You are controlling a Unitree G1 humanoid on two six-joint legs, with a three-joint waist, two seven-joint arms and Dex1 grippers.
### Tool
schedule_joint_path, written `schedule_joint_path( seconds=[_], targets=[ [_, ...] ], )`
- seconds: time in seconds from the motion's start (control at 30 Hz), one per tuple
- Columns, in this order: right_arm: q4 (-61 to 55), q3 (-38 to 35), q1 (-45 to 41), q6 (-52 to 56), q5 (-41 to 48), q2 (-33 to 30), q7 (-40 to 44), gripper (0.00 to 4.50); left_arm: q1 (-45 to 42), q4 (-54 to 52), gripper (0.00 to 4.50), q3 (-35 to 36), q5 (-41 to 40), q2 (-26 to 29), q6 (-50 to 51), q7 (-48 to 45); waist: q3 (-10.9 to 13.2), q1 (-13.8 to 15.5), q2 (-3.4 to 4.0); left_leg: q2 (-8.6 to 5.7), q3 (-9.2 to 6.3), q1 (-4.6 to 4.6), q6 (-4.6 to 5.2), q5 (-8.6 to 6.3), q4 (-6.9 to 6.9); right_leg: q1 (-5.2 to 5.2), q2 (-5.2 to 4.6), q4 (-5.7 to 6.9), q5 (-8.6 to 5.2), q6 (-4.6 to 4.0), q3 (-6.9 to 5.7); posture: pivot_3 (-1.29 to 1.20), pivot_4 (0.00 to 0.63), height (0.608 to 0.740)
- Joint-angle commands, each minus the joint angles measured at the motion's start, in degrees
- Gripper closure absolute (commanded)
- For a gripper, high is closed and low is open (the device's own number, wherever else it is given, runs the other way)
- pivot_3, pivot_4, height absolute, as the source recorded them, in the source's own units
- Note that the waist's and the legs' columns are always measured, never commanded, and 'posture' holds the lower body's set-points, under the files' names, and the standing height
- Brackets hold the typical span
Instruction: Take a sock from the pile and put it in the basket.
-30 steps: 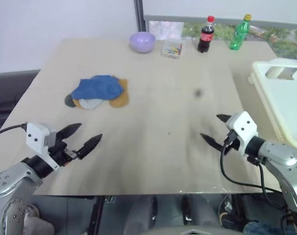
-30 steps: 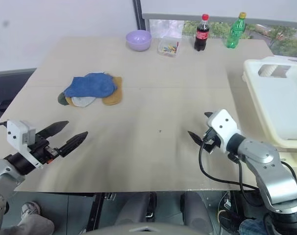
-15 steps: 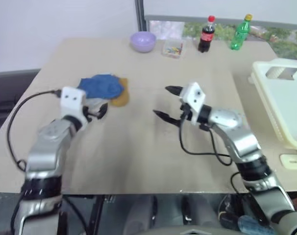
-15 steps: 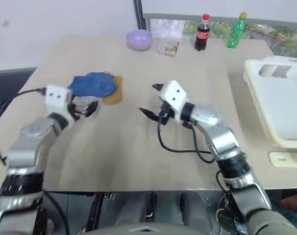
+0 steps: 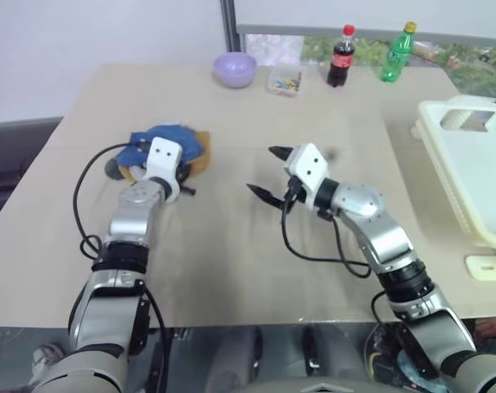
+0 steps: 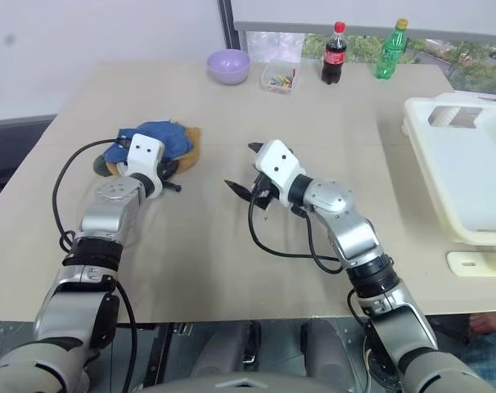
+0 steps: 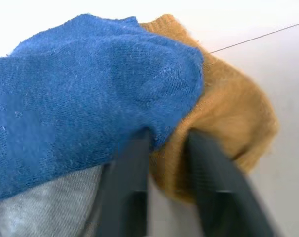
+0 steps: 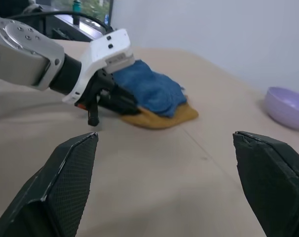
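Observation:
The pile (image 5: pixel 168 141) lies at the left of the table, with a blue sock (image 7: pixel 90 84) on top, a mustard sock (image 7: pixel 228 118) under it and a pale grey one (image 7: pixel 51 202) beside them. My left gripper (image 7: pixel 167 136) is at the pile's near edge. It is shut there, with the blue sock's edge and a little of the mustard sock between its fingers. My right gripper (image 5: pixel 264 170) hovers open at mid table, to the right of the pile, holding nothing. The cream basket (image 5: pixel 435 139) stands at the far right.
At the back of the table stand a lilac bowl (image 5: pixel 235 69), a small clear box (image 5: pixel 285 83), a cola bottle (image 5: pixel 340 57) and a green bottle (image 5: pixel 398 53). A small cream piece (image 5: pixel 489 264) lies in front of the basket. Bare tabletop separates the pile from the basket.
My left arm has reached forward from the table's front edge to the pile, and its gripper has shut there. My right gripper, still open, has moved left to mid table.

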Motion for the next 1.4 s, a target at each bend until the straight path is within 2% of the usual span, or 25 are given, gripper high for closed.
schedule_joint_path(
  seconds=[0.03,0.33,0.37,0.4,0.47,0.5,0.53,0.93,1.03,1.17,1.4],
  targets=[
    [-3.4,-1.1,0.0,0.3,0.1,0.0,-0.8,0.0,0.1,-3.4,4.49,2.2,-0.4,0.3,-1.1,0.1,0.0,0.0,0.0,0.0,-0.01,0.0,0.0,0.0,0.0,0.0,0.0,0.0,0.0,0.0,-0.01,0.0,0.15,0.74],
    [-1.7,-0.8,-1.2,-0.5,-0.1,0.6,-0.4,0.0,5.8,-14.5,4.49,4.4,-2.9,0.1,1.6,-1.4,0.0,0.0,0.0,-0.01,-0.02,-0.01,0.03,-0.02,0.0,0.0,-0.05,-0.01,0.0,0.0,0.08,0.0,0.15,0.74],
    [-1.6,-0.7,-1.3,-0.5,-0.1,0.7,-0.4,0.0,6.2,-15.5,3.86,4.7,-2.9,0.2,2.0,-1.2,0.0,0.0,0.0,0.0,-0.02,-0.01,0.03,-0.02,0.0,0.0,-0.05,-0.01,0.0,0.0,0.1,0.0,0.15,0.74],
    [-1.4,-0.7,-1.4,-0.7,-0.2,0.8,-0.3,0.0,6.3,-16.4,3.63,4.7,-2.6,0.2,2.3,-0.7,0.0,0.0,0.0,0.0,-0.04,-0.01,0.03,-0.02,0.0,0.0,-0.06,-0.01,0.0,0.0,0.1,0.0,0.15,0.74],
    [-1.2,-0.7,-1.5,-1.2,-0.1,0.9,0.0,0.0,6.1,-17.4,2.88,4.5,-1.4,-0.1,2.5,1.0,0.0,0.1,0.0,0.0,-0.04,-0.01,0.03,-0.02,0.0,0.0,-0.05,-0.01,0.0,0.0,0.11,0.0,0.15,0.74],
    [-1.1,-0.7,-1.6,-1.4,0.0,1.0,0.0,0.0,5.9,-17.6,2.25,4.4,-1.1,-0.1,2.8,1.5,0.0,0.1,0.0,-0.01,-0.06,-0.01,0.03,-0.02,0.0,0.01,-0.06,-0.02,0.0,0.0,0.1,0.0,0.15,0.74],
    [-1.2,-0.8,-1.6,-1.7,0.2,1.2,0.2,0.0,5.6,-17.3,1.89,4.4,-0.7,0.0,2.8,2.0,0.0,0.1,0.0,-0.01,-0.06,-0.01,0.03,-0.02,0.0,0.01,-0.06,-0.01,0.0,0.0,0.1,0.0,0.15,0.74],
    [-2.5,-1.7,-1.2,-2.3,1.6,1.7,0.1,0.0,-0.7,-5.3,1.89,2.8,3.3,0.0,-0.4,3.6,0.0,0.1,0.0,-0.03,-0.03,-0.01,-0.03,0.02,0.0,0.0,-0.01,-0.01,0.0,0.0,-0.03,0.0,0.15,0.74],
    [-2.9,-1.7,-0.8,-2.0,1.5,1.5,-0.4,0.0,-1.1,-3.6,2.7,2.0,3.9,-0.6,-0.8,2.7,0.0,0.1,0.0,-0.04,-0.02,-0.01,-0.04,0.02,0.0,0.0,-0.02,-0.01,0.0,0.0,-0.03,0.0,0.15,0.74],
    [-3.2,-1.6,-0.4,-1.9,1.2,1.1,-0.8,0.0,-0.9,-3.9,4.44,2.1,3.5,-0.9,-1.3,2.1,0.0,0.1,-0.01,-0.03,-0.02,-0.01,-0.03,0.01,0.0,0.0,-0.02,0.0,0.0,0.0,-0.03,0.0,0.15,0.74],
    [-3.0,-1.3,-0.3,-2.1,1.0,1.2,-1.3,0.0,1.1,-9.1,4.44,3.9,1.8,-0.2,0.1,1.4,0.0,0.1,0.0,-0.03,-0.02,-0.01,-0.02,0.01,0.0,0.0,-0.02,0.0,0.0,0.0,-0.02,0.0,0.15,0.74]
  ],
)
